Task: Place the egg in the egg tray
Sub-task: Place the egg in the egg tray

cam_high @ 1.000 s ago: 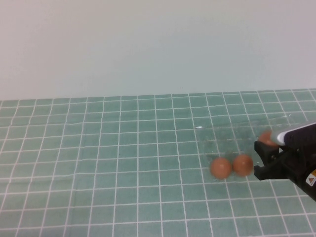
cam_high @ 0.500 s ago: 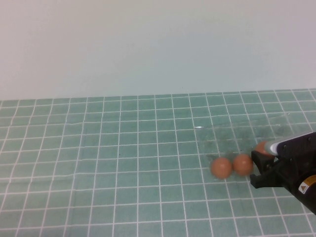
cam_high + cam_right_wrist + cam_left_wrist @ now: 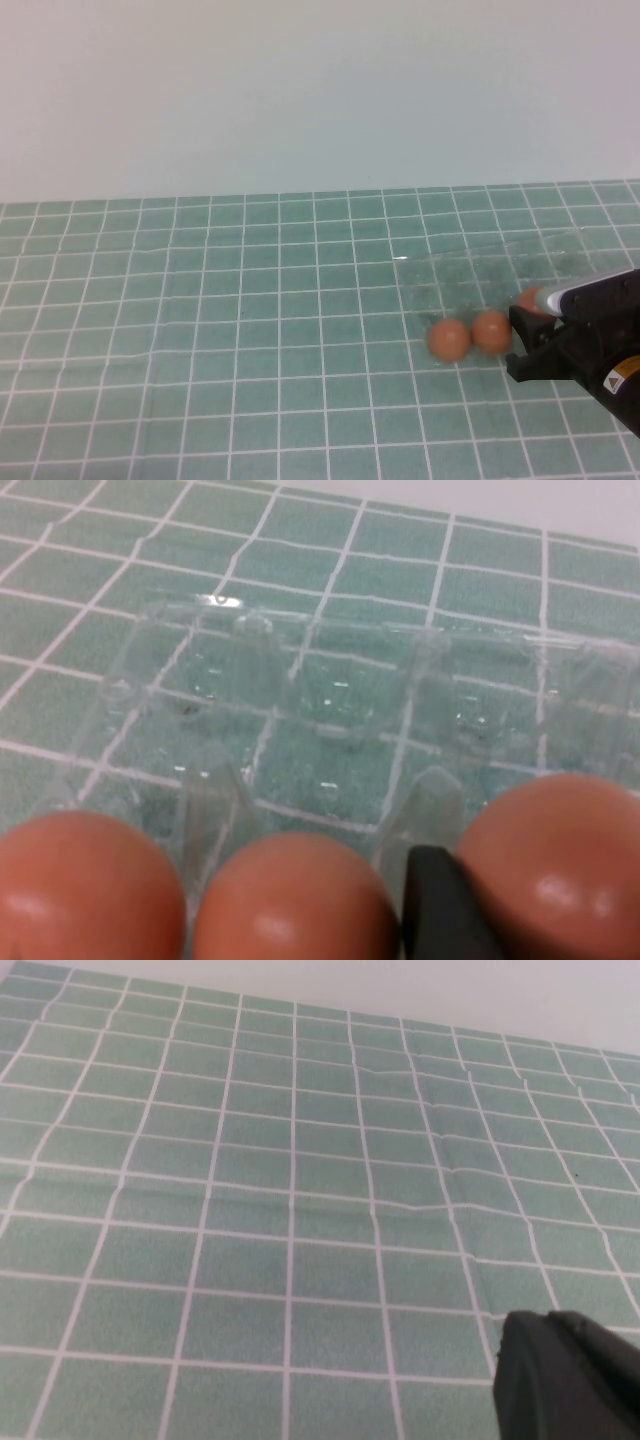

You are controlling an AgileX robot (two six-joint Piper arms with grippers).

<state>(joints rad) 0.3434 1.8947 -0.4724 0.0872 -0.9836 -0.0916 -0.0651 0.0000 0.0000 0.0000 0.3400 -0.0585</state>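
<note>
Green gridded cloth (image 3: 200,330) across the whole table, creased. At right, the egg tray (image 3: 330,695), clear plastic, barely traceable beyond glints and cup ridges. Right gripper (image 3: 527,345) at the near right edge, arm cut off by the frame, closed on an egg. The egg (image 3: 531,299) half hidden behind its far finger, in the tray's near row. Two more eggs (image 3: 449,339) side by side to its left. Left gripper (image 3: 565,1380) only a dark corner; closed, empty.
</note>
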